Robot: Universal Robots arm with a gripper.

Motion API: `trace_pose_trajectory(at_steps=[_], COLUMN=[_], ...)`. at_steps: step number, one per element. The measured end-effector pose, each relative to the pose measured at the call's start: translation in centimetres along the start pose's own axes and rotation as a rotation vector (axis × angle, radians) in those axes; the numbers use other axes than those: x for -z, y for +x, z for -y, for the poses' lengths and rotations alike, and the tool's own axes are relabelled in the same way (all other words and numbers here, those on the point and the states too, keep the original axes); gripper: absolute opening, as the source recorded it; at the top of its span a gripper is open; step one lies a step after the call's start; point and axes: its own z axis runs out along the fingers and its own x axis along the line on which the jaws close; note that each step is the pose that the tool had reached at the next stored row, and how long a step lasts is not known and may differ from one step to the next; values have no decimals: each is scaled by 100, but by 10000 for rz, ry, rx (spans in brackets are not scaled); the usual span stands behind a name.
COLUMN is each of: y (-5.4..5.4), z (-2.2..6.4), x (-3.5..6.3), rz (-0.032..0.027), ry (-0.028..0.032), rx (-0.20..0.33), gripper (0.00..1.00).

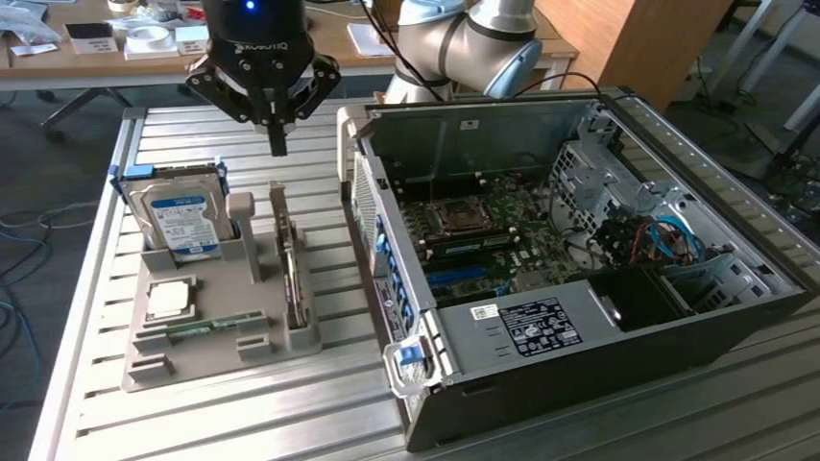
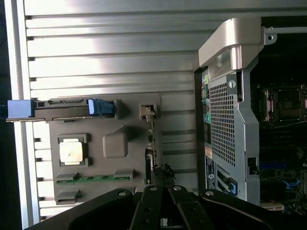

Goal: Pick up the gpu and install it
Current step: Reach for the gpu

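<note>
Here the thin gpu (image 1: 290, 257) stands edgewise in its gray holder (image 1: 211, 288), the pincer (image 1: 276, 144) closed empty.

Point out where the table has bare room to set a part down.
Bare table slats lie between the grey holder tray and the near edge, and behind the tray under the pincer. Crowded: the narrow gap between the gpu side of the tray and the computer case.
</note>
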Motion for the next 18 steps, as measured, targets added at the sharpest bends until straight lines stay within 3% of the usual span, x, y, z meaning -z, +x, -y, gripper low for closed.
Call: trace_pose_trajectory(at_steps=[7,18], y=[23,53], z=[53,278], x=[0,-8], rz=[0,0], ry=[1,0], rx=[-1,-1], gripper=[11,11])
